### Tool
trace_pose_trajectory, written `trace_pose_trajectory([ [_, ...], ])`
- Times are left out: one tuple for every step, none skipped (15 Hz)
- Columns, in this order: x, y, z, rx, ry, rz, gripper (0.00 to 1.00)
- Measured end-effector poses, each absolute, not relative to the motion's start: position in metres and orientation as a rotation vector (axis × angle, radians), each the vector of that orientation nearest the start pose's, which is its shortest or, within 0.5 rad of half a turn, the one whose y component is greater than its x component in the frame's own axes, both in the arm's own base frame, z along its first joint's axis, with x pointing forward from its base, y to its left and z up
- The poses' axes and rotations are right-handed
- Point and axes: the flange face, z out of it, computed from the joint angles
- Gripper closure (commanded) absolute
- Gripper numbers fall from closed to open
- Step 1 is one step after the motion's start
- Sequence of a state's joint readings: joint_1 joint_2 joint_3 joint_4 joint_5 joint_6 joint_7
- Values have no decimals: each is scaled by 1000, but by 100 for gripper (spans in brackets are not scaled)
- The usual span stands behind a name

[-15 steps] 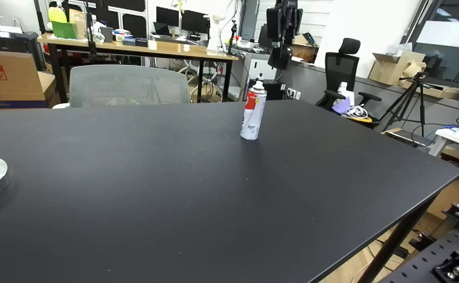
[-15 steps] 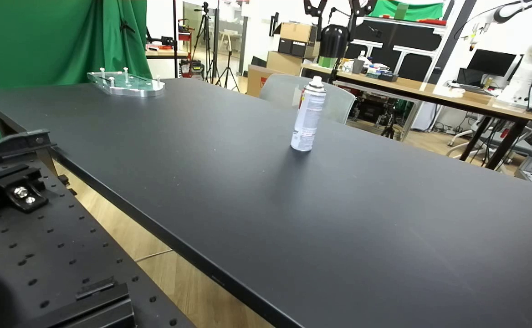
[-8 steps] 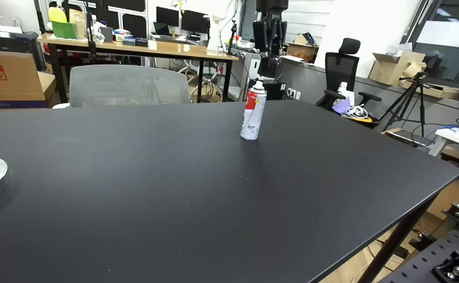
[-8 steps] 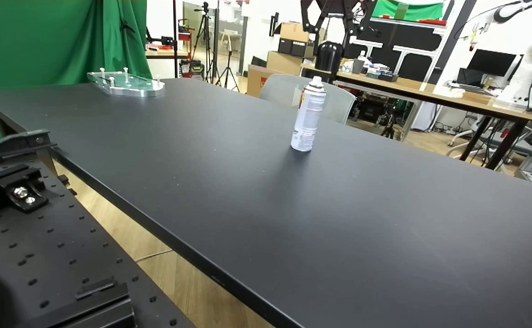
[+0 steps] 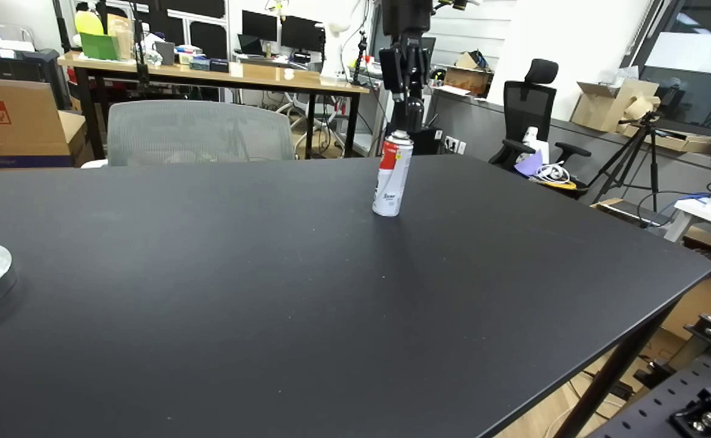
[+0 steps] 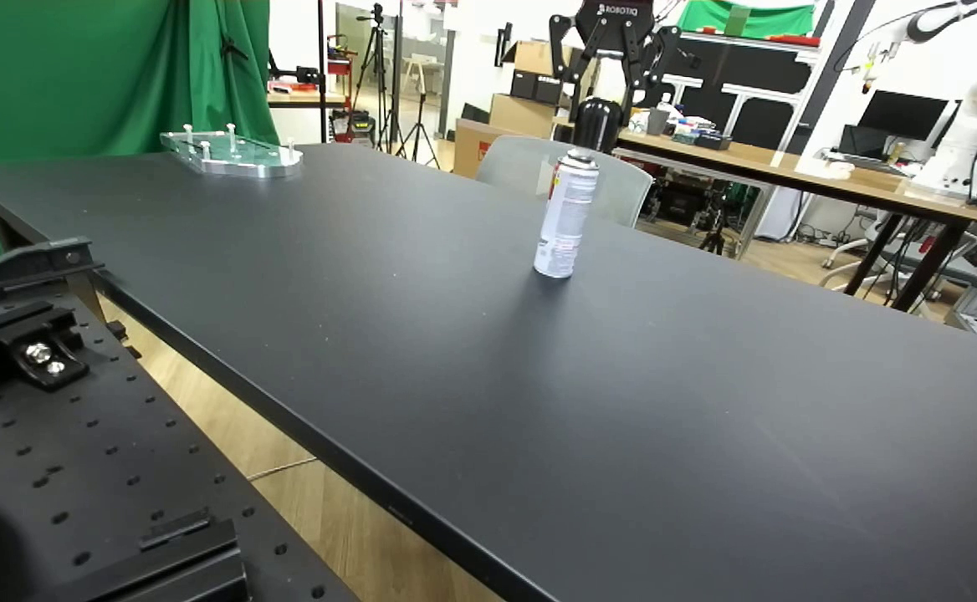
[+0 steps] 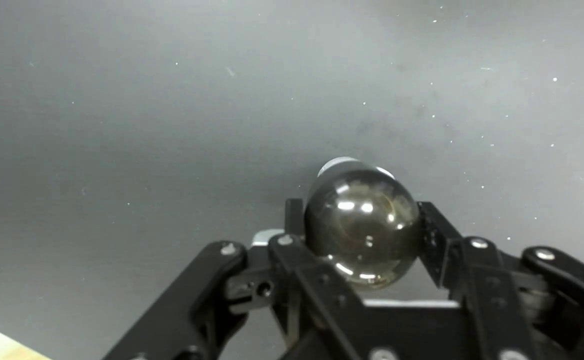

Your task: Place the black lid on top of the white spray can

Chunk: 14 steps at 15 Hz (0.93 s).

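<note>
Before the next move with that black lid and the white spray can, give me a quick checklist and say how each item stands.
1. Black lid held between the jaws: ok, the wrist view shows it between them.
2. White spray can upright on the table: ok in both exterior views.
3. Lid up at the can's top end: ok in both exterior views.
4. Lid centred over the can: cannot tell; both exterior views show it slightly to the picture's right of the can's top, perhaps just perspective.
5. Lid seated on the can: cannot tell; the view of any contact is blocked.
</note>
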<state>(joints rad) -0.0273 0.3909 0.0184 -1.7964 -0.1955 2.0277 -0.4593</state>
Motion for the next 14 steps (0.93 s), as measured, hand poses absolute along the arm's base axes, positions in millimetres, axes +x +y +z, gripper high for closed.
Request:
trace_pose_trajectory([
  [629,-18,318,-3122,-882,322,68],
  [630,-18,316,-3119,-882,331,68],
  [631,-18,314,-3116,-881,343,68],
  [631,-18,312,-3114,-881,353,68],
  [631,-18,310,-3112,-882,359,68],
  [632,-18,309,-3110,-882,367,68],
  [632,-18,309,-3109,-882,374,68],
  [632,-18,309,-3107,-883,378,68],
  [632,-17,309,-3105,-886,381,68],
  [632,-17,308,-3103,-890,383,68],
  [632,-16,308,-3101,-894,385,68],
  [632,-15,307,-3099,-899,387,68],
  [632,-14,305,-3096,-904,389,68],
  [633,-12,304,-3093,-909,391,68],
])
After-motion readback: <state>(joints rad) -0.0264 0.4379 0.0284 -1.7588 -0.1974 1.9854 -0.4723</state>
